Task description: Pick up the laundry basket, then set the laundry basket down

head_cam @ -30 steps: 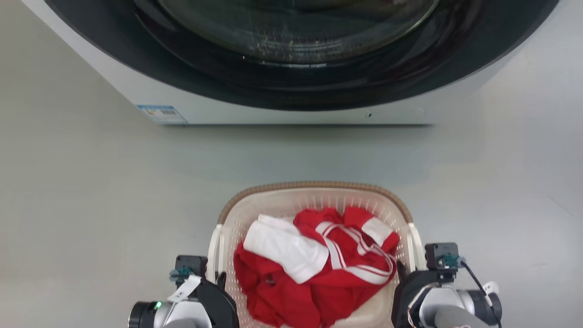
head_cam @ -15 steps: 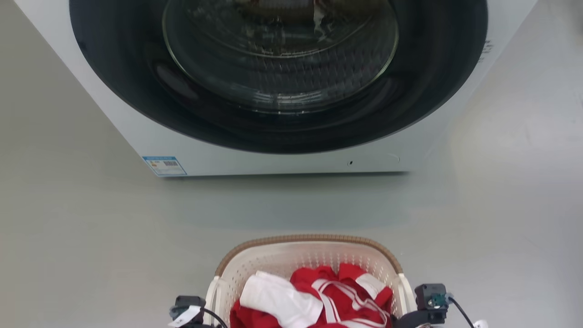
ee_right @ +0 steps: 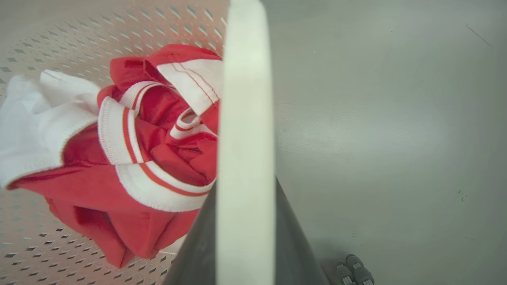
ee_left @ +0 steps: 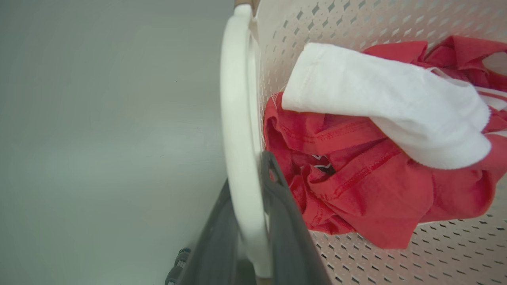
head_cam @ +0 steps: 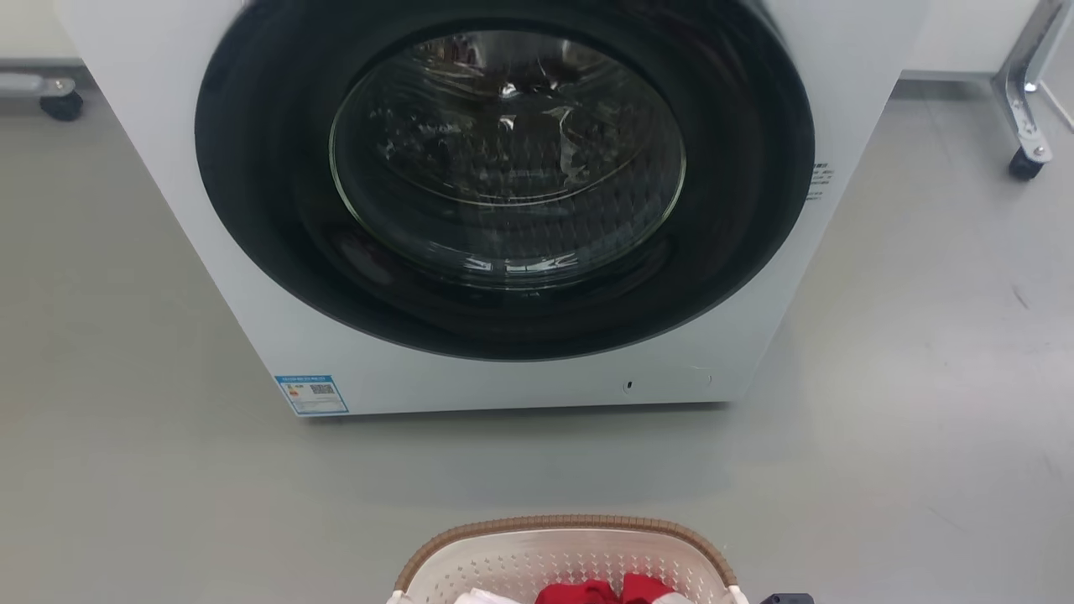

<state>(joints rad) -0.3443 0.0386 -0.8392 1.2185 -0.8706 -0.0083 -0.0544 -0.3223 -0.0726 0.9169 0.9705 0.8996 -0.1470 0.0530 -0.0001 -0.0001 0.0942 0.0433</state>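
Head view: the grey floor (head_cam: 923, 377) spans your field. On it stands the white front-loading washer (head_cam: 151, 210), whose round glass door (head_cam: 503, 159) is shut within a wide black ring.

The laundry basket (head_cam: 520, 566) lies at the bottom edge, in front of the washer and well apart from it, with its brown woven-look rim (head_cam: 562, 522) towards the machine. You cannot tell whether its base touches the floor.

Left wrist view: inside the basket a crumpled red garment (ee_left: 376, 198) lies under a white cloth (ee_left: 388, 99).

Your left gripper (ee_left: 247, 170) is closed onto the left loop handle (ee_left: 237, 118), one dark finger on either side of the white band. In the right wrist view your right gripper (ee_right: 245, 184) clamps the right loop handle (ee_right: 245, 99) in the same manner.

Head view, minor items: a blue-edged label (head_cam: 312, 394) at the washer's lower left corner, and a black caster (head_cam: 1025, 164) on a metal frame at the upper right.
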